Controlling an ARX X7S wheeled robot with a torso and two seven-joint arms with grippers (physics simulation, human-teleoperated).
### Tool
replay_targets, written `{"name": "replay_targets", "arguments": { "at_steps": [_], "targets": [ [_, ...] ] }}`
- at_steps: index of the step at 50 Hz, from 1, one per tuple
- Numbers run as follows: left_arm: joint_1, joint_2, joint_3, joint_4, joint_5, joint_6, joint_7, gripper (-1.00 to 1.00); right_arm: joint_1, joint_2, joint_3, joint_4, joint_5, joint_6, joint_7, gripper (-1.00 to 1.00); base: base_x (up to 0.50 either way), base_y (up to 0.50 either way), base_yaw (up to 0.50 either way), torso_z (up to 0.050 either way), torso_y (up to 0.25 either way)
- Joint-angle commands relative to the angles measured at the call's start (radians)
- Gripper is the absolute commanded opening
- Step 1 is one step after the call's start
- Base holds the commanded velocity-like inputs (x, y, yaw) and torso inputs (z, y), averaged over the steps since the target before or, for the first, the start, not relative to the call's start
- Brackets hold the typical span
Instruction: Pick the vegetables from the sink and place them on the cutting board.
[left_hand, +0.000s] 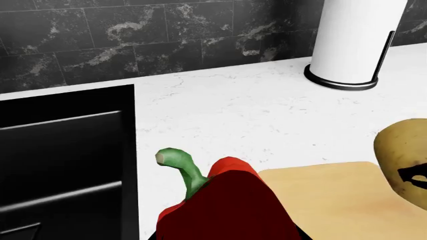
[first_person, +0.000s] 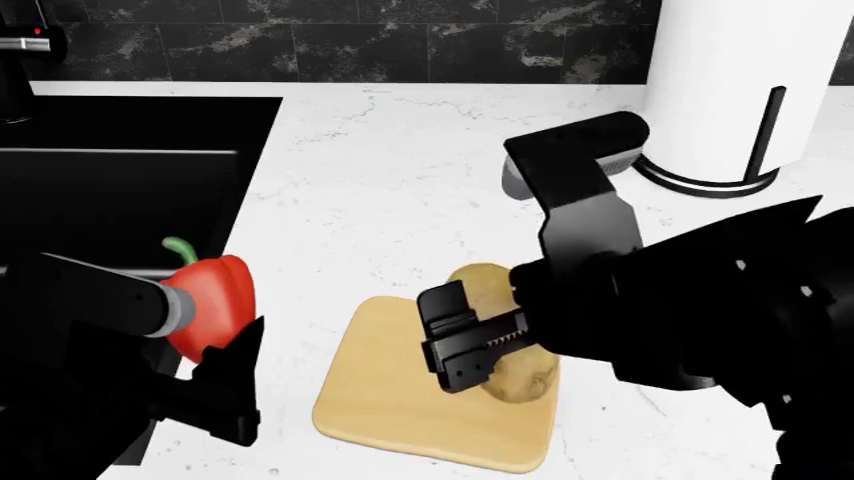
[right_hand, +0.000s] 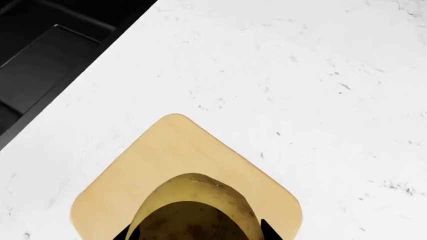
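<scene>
While my right claw (first_person: 483, 345) grips the potato (first_person: 514, 335) over the cutting board (first_person: 387, 385), my left claw (first_person: 214, 325) pinches the bell pepper (first_person: 214, 295) beside that board, neither yet released.

A glossy red bell pepper (first_person: 214, 298) with a green stem is showing against a matte black sink (first_person: 120, 170). A tan-yellow potato (first_person: 514, 335) is sitting over a light-tan wooden cutting board (first_person: 387, 390). The tabletop (first_person: 400, 190) is showing white with faint grey veins, the wall tiles (left_hand: 133, 40) black marble with white streaks.
</scene>
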Motion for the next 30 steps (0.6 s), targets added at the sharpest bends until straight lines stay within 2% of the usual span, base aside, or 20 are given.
{"name": "replay_targets", "arguments": {
  "at_steps": [1, 25, 26, 30],
  "targets": [
    [0.0, 0.007, -0.002, -0.009, -0.007, 0.012, -0.003, -1.0, 0.063, 0.001, -0.135, 0.126, -0.007, -0.038, -0.073, -1.0, 0.0, 0.0, 0.0, 0.0, 0.0],
    [0.012, 0.003, -0.001, -0.011, -0.003, 0.016, 0.001, -1.0, 0.008, 0.002, -0.156, 0.138, -0.005, -0.092, -0.077, -1.0, 0.0, 0.0, 0.0, 0.0, 0.0],
    [0.012, 0.004, -0.002, -0.012, -0.003, 0.017, 0.003, -1.0, 0.007, 0.003, -0.156, 0.136, -0.006, -0.095, -0.076, 1.0, 0.0, 0.0, 0.0, 0.0, 0.0],
    [0.015, 0.007, 0.0, -0.014, 0.0, 0.018, 0.006, -1.0, 0.002, 0.005, -0.158, 0.132, -0.007, -0.103, -0.072, 1.0, 0.0, 0.0, 0.0, 0.0, 0.0]
  ]
}}
